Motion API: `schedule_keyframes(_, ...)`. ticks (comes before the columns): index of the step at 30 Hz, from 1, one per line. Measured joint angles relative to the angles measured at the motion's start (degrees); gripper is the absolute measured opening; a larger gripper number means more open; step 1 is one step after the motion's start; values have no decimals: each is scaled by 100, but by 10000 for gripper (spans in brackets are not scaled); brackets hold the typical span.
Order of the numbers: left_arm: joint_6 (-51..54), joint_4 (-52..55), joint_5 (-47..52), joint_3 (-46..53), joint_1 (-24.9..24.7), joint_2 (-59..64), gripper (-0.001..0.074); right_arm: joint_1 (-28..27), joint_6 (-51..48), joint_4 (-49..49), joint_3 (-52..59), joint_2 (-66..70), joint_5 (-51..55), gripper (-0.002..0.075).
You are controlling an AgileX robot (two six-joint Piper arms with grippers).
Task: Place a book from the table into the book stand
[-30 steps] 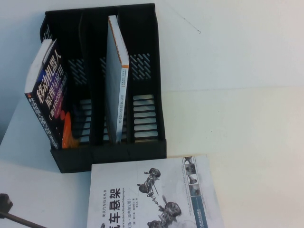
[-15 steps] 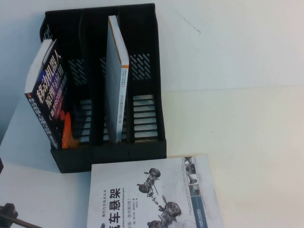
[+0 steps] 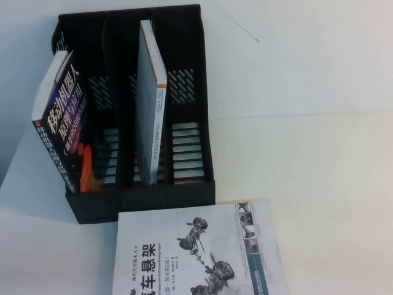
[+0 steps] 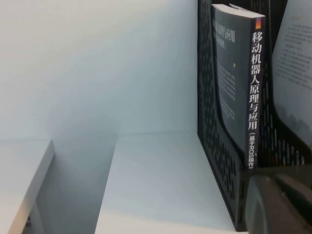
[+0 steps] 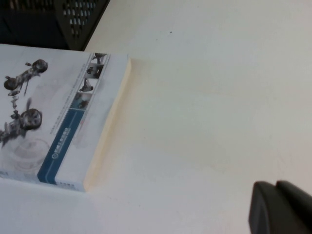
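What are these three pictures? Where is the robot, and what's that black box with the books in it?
The robot has two arms with pinchers called grippers, and three cameras. The big picture looks down from a camera up high. The other two come from little cameras on the arms' wrists.

The black box is a book stand with three slots. A dark book leans in the left slot, a thin pale book stands in the middle one, and the right slot is empty. A white book with car parts on its cover lies flat on the table, in front of the stand. That one should go in.

Nothing is held yet. Neither arm shows in the high picture. The left gripper is a dark blob beside the stand; the right gripper hangs over the table near the white book.
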Motion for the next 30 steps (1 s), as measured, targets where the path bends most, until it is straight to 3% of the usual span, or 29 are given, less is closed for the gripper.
schedule_keyframes(10,22,138,838,43,-3,-313,-1,0,0,0,0,0,0,8)
schedule_keyframes(18,91,162,2198,52,-3,-918,-1,0,0,0,0,0,-15,8)
schedule_keyframes(30,826,161,2236,52,-3,-918,-1,0,0,11,0,0,-27,8)
